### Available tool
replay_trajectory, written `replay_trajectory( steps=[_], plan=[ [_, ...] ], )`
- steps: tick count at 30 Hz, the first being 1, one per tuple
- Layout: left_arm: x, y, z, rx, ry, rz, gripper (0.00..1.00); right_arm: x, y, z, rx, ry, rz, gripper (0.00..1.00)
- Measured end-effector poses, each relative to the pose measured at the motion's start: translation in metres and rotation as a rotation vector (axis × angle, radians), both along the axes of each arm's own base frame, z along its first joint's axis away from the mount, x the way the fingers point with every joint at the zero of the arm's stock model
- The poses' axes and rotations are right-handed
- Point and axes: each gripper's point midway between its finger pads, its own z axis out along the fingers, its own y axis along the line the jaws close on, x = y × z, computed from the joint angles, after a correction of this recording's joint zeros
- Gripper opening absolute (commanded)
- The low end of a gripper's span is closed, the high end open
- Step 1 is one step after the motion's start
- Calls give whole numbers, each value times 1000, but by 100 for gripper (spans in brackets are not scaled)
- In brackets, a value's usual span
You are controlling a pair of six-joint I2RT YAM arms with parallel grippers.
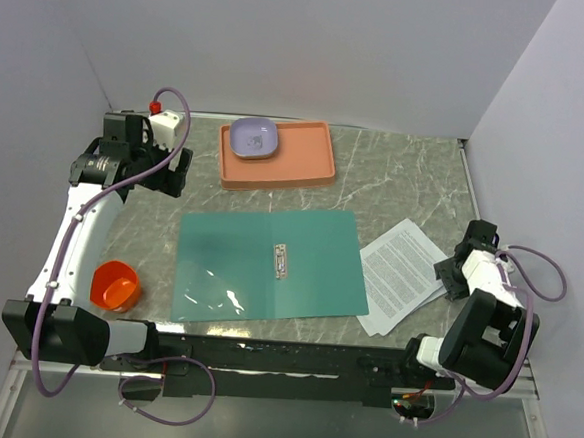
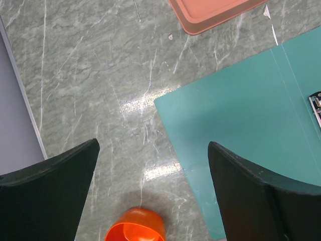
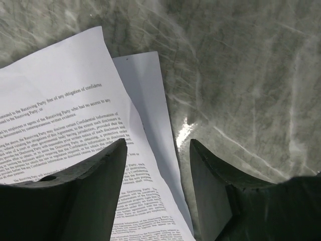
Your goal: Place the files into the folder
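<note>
The teal folder (image 1: 269,268) lies open and flat in the middle of the table, its metal fastener (image 1: 282,259) along the spine. The files (image 1: 400,275), white sheets of dense print, lie fanned just right of it. My right gripper (image 1: 456,265) hovers low over their right edge, open. In the right wrist view the top sheet (image 3: 60,100) overlaps a second sheet (image 3: 145,85), and their edges run between the spread fingers of that gripper (image 3: 158,145). My left gripper (image 1: 170,175) stands wide open and empty at the far left, above bare table beside the folder's corner (image 2: 241,115).
An orange-pink tray (image 1: 301,160) with a purple bowl (image 1: 253,138) stands at the back. An orange cup (image 1: 115,287) sits near the front left, also at the bottom of the left wrist view (image 2: 135,226). White walls close in three sides.
</note>
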Motion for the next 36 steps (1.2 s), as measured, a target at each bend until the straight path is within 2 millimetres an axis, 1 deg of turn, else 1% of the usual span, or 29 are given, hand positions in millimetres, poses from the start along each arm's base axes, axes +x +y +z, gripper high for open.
replay_trajectory(
  steps=[7, 10, 13, 14, 16, 17, 19, 20, 22, 25, 29, 34, 36],
  plan=[
    [-2, 0, -1, 0, 8, 0, 96, 5, 3, -10, 28, -20, 5, 54],
    [-2, 0, -2, 0, 9, 0, 96, 7, 6, -14, 40, -33, 4, 49],
    [-2, 0, -2, 0, 11, 0, 96, 9, 7, -16, 47, -45, 3, 40],
    [-2, 0, -2, 0, 11, -1, 96, 9, 7, -17, 48, -48, 1, 32],
    [-2, -1, -2, -5, 13, -6, 96, 9, 8, -17, 49, -52, -2, 24],
    [-3, -2, -2, -9, 13, -10, 96, 10, 8, -17, 49, -56, -5, 17],
    [-3, -3, -3, -14, 15, -15, 96, 10, 8, -15, 45, -68, -7, 11],
    [-4, -4, -3, -16, 17, -18, 96, 10, 7, -13, 41, -76, -7, 6],
    [-5, -5, -4, -20, 19, -22, 96, 12, 7, -5, 28, -112, -9, 0],
    [-6, -7, -6, -27, 24, -30, 96, 18, 6, 13, 5, -186, -11, 0],
    [-10, -7, -12, -28, 41, -31, 96, 25, 8, 41, -11, -292, -5, 0],
    [-12, -7, -12, -29, 38, -32, 96, 46, 15, 84, 5, -434, 41, 0],
    [-14, -7, -11, -29, 35, -32, 96, 55, 23, 107, 8, -504, 79, 0]
  ],
)
